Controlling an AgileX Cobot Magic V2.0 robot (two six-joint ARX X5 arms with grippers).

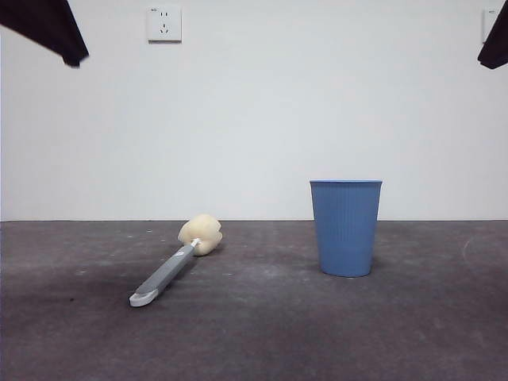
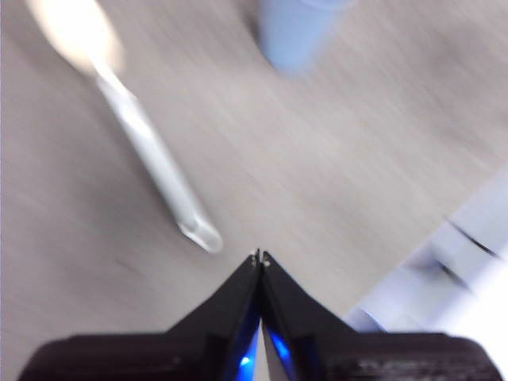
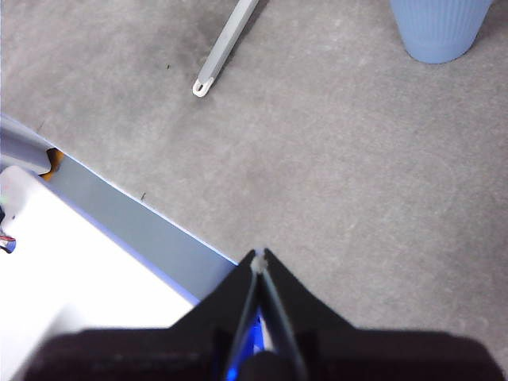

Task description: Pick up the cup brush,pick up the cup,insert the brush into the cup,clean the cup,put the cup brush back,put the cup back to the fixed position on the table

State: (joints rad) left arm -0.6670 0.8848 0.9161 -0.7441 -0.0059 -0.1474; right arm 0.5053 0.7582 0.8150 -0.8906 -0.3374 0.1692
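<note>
Cup brush (image 1: 176,266) flat on table (image 1: 262,333), beside upright cup (image 1: 345,227)

I can read no text anywhere. The wall socket (image 1: 164,23) bears a tiny mark, too small to make out.

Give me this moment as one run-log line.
left gripper shut, above table | right gripper shut | cup brush lying | cup upright
</note>
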